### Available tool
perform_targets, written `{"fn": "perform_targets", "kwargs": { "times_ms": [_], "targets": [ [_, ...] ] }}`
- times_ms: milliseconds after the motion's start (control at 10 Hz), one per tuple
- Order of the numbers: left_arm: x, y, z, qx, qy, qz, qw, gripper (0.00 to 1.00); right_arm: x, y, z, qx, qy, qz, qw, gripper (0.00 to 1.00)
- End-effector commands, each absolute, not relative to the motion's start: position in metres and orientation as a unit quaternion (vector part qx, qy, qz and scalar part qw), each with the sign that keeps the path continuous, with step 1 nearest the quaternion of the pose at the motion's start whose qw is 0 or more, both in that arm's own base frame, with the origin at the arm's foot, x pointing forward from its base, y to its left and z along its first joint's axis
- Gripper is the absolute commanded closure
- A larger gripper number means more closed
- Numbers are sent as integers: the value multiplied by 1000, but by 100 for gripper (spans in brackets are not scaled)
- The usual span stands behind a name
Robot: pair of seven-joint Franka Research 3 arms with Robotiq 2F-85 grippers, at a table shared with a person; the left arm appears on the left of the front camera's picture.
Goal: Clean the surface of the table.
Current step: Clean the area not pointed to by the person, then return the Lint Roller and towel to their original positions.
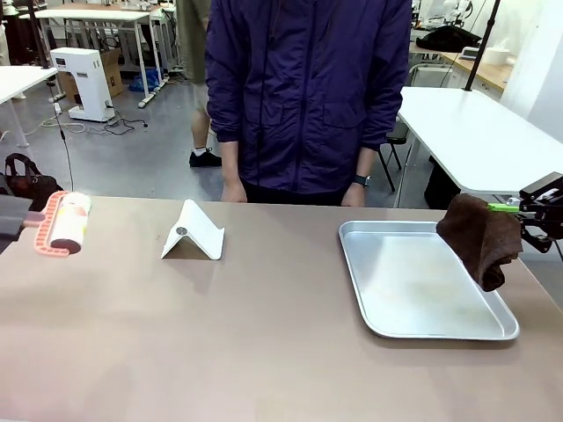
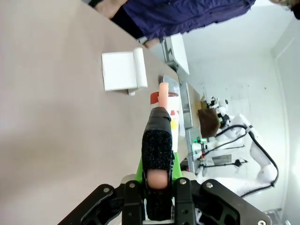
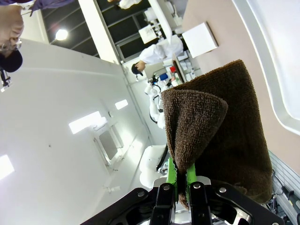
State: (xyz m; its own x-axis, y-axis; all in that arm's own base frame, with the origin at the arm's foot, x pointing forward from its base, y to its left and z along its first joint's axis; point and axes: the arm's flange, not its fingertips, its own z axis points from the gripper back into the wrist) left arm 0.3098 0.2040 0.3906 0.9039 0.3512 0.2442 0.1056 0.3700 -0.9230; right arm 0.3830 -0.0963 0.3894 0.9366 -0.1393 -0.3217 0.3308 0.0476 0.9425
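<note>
Both pincers hold cleaning tools at opposite ends of the tan table (image 1: 264,343).
At the frame's left edge my left gripper (image 1: 26,217) is pressed together on the salmon handle of a lint roller (image 1: 63,225). At the right edge my right gripper (image 1: 506,208) pinches a fold of brown cloth (image 1: 480,236), which hangs over the silver tray's (image 1: 413,290) right rim. I judge both tools are held ready for the table, which fills the lower frame. A white folded stand (image 1: 193,234) sits left of centre, well apart from the tray, and a person (image 1: 308,97) stands at the top. The roller's red and yellow label is too small to read.
</note>
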Motion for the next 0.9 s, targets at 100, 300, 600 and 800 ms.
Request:
{"fn": "perform_targets", "kwargs": {
  "times_ms": [100,300,600,800],
  "targets": [
    [310,204,391,-556,-205,77,802,78,386,-94,394,675,67,-161,717,91],
    [310,204,391,-556,-205,77,802,78,386,-94,394,675,67,-161,717,91],
    [310,204,391,-556,-205,77,802,78,386,-94,394,675,67,-161,717,91],
    [310,204,391,-556,-205,77,802,78,386,-94,394,675,67,-161,717,91]
  ]
}}
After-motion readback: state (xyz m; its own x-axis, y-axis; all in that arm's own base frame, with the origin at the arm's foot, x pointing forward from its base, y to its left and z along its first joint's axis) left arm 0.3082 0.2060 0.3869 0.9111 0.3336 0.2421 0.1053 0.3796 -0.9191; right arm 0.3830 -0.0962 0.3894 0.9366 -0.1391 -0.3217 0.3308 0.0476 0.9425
